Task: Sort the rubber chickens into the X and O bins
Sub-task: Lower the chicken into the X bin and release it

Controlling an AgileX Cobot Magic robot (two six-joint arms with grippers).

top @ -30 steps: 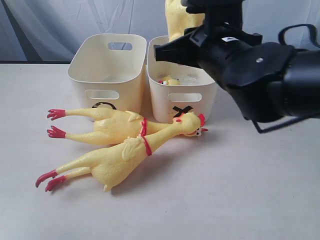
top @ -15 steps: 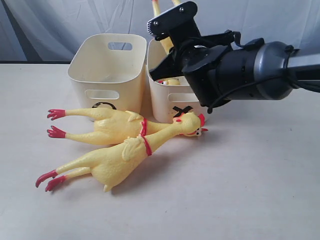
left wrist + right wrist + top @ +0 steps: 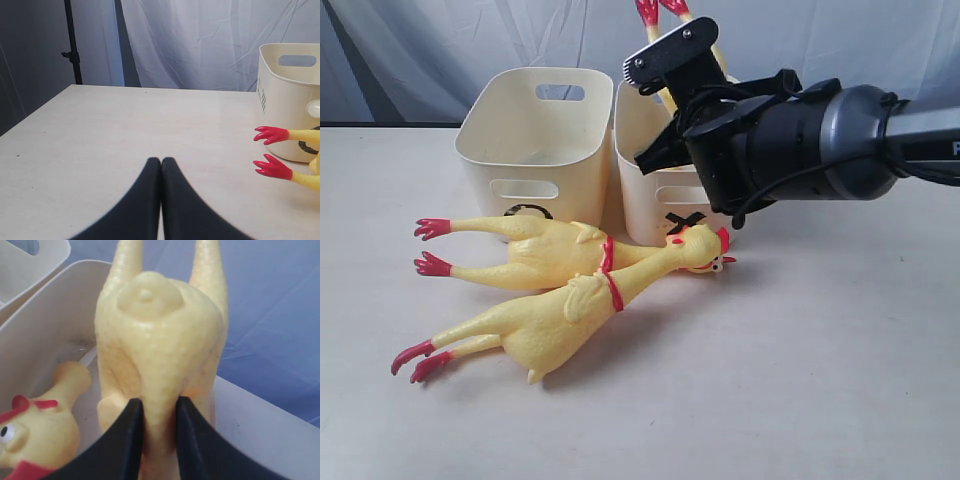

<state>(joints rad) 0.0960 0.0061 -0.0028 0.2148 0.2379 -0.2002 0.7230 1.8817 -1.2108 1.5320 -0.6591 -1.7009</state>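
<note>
My right gripper [image 3: 159, 405] is shut on a yellow rubber chicken [image 3: 155, 340], pinching its body. It holds the bird head-down inside the X bin [image 3: 650, 205], red feet [image 3: 660, 10] sticking up above the arm. A smaller chicken [image 3: 40, 415] lies in that bin beside it. The O bin [image 3: 535, 150] stands to the left of the X bin. Two long chickens lie on the table in front of the bins, one behind [image 3: 535, 250] and one nearer [image 3: 560, 320]. My left gripper [image 3: 161, 161] is shut on nothing, well above the table, with two red feet [image 3: 272, 150] nearby.
A grey cloth backdrop [image 3: 440, 50] hangs behind the table [image 3: 800, 380]. A black stand [image 3: 74, 45] rises past the table's far edge in the left wrist view. The right arm's bulky black body [image 3: 790, 150] covers most of the X bin.
The right arm has moved down with the held chicken, its feet still pointing up, and its body has gone down into the X bin. The two table chickens have not moved.
</note>
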